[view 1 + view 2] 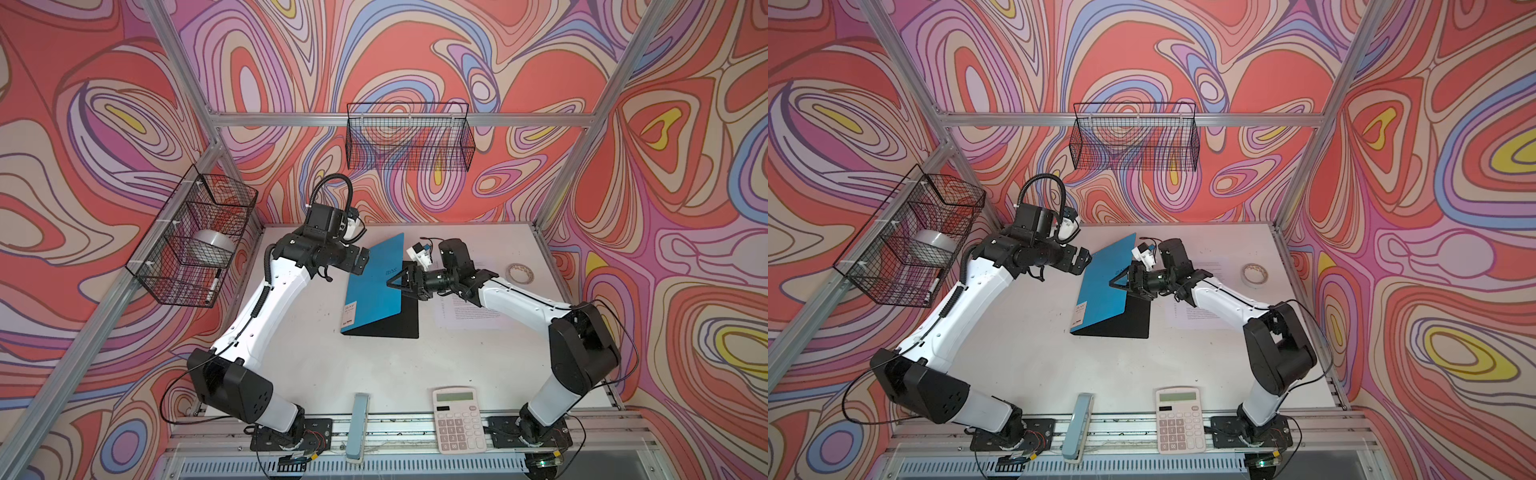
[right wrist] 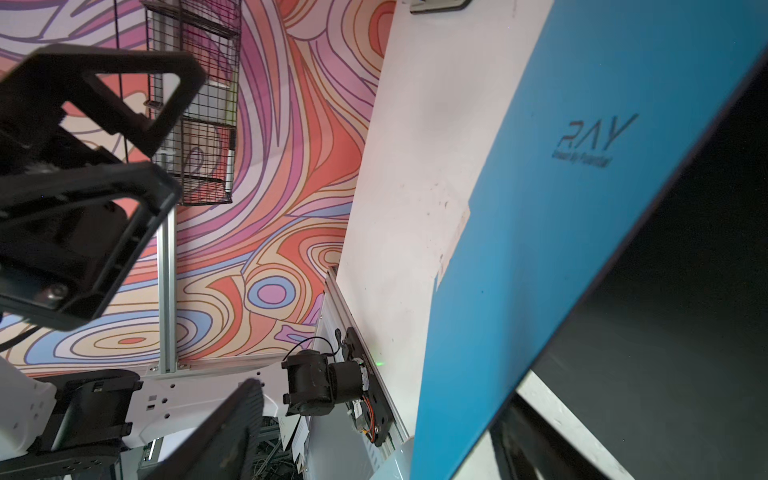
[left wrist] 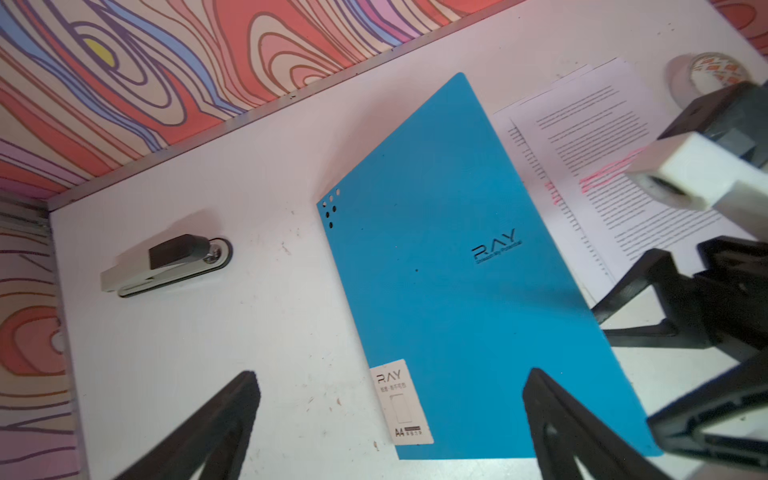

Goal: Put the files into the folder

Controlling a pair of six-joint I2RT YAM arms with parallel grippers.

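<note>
Closest to the top camera lie the white calculator (image 1: 459,419) and a grey-blue stapler (image 1: 359,428) at the front edge of the table (image 1: 291,365), both well apart from the work. The folder (image 1: 374,286) sits in the middle, half open: its blue cover is tilted up and the black inside (image 1: 401,322) shows under it. The files (image 1: 467,309) lie flat just to the right of it, partly under my right arm (image 1: 519,299).

The right gripper (image 1: 395,283) is at the free edge of the cover with its jaws apart — the cover seems to lean on one finger only, though I cannot see the contact well. My worry is this: nothing clamps the cover, so a small wrist motion could let it slide off and fall shut. The folder is also not pinned, so a push may drag it across the table.

The right arm reaches inward from its base, elbow high, forearm crossing above the files, wrist rolled to the side. The left arm (image 1: 266,299) stretches forward, wrist bent toward the middle; the left gripper (image 1: 362,261) hangs spread wide and empty just beside the cover's left edge.
</note>
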